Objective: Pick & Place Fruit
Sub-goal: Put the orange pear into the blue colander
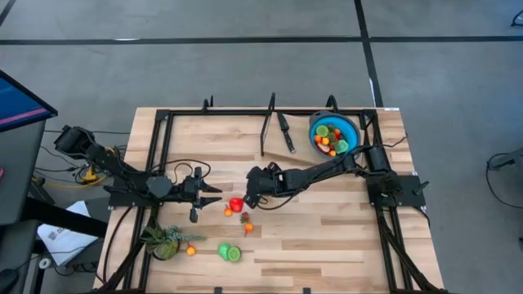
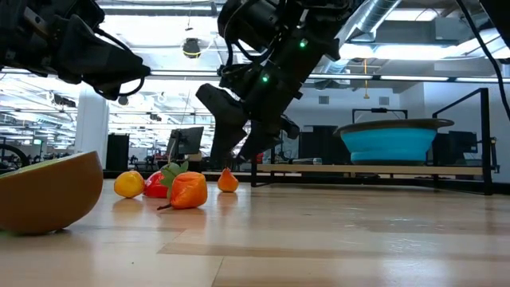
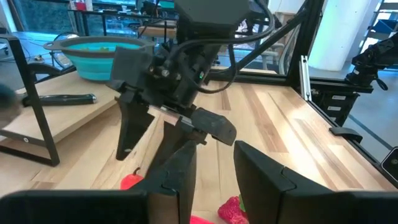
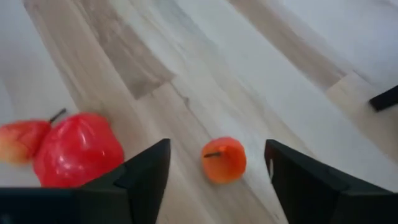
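Several small toy fruits lie on the wooden table: a red one (image 1: 236,204), an orange one (image 1: 228,211), a strawberry (image 1: 244,216), another orange one (image 1: 248,228) and a green one (image 1: 229,252). My right gripper (image 1: 250,196) hangs open, slanting down, just above this group. A small orange fruit (image 4: 224,160) lies on the wood below the gap between its fingers, and a red fruit (image 4: 78,149) lies beside it. My left gripper (image 1: 211,194) waits open and level, to the left of the fruit. The blue bowl (image 1: 351,129) at the far right holds several fruits.
A black-handled knife (image 1: 285,131) lies near the far edge, left of the bowl. A spiky green plant (image 1: 163,241) and an orange fruit (image 1: 190,251) lie near the front left. A black metal frame (image 1: 155,139) borders the table. Bare wood lies at the front right.
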Robot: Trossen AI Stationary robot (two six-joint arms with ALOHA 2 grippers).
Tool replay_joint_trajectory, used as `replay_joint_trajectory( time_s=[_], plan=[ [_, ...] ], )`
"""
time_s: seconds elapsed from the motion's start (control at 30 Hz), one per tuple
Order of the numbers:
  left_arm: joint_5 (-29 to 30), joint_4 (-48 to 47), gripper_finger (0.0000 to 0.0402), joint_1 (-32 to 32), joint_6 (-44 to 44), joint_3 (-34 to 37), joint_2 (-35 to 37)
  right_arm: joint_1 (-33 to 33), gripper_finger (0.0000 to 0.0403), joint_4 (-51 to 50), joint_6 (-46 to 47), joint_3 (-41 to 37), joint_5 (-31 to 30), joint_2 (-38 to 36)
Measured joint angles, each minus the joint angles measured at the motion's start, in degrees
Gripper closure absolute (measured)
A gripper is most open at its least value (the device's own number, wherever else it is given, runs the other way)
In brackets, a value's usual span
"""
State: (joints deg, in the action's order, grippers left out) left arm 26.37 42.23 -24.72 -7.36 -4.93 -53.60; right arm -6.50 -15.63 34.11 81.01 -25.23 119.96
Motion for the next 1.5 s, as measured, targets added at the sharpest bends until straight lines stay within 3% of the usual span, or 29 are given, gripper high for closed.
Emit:
replay_joint_trajectory(
  time_s=[0.2,0.7,1.0,1.13,1.37,1.5],
  plan=[
    [0.0,-0.06,0.0298,0.01,-0.17,0.0,0.0,0.83,0.0129,0.43,-0.22,-0.82,4.5,0.31],
    [0.15,-0.17,0.0298,0.0,-0.17,0.0,0.0,1.84,0.0149,3.64,-1.79,-3.43,4.65,0.4],
    [0.15,-0.25,0.0298,0.01,-0.18,0.0,0.0,1.87,0.0153,7.81,-4.33,-3.31,5.72,4.04],
    [0.17,-0.29,0.0298,0.01,-0.17,0.0,-0.02,1.7,0.0186,7.97,-4.31,-3.39,5.03,4.05],
    [0.17,-0.25,0.0298,0.01,-0.19,0.0,-0.02,2.19,0.0293,7.84,-4.45,-3.39,4.85,4.01],
    [0.17,-0.25,0.0298,0.0,-0.19,0.0,-0.02,2.12,0.0313,7.92,-4.53,-3.39,4.87,4.01]
  ],
)
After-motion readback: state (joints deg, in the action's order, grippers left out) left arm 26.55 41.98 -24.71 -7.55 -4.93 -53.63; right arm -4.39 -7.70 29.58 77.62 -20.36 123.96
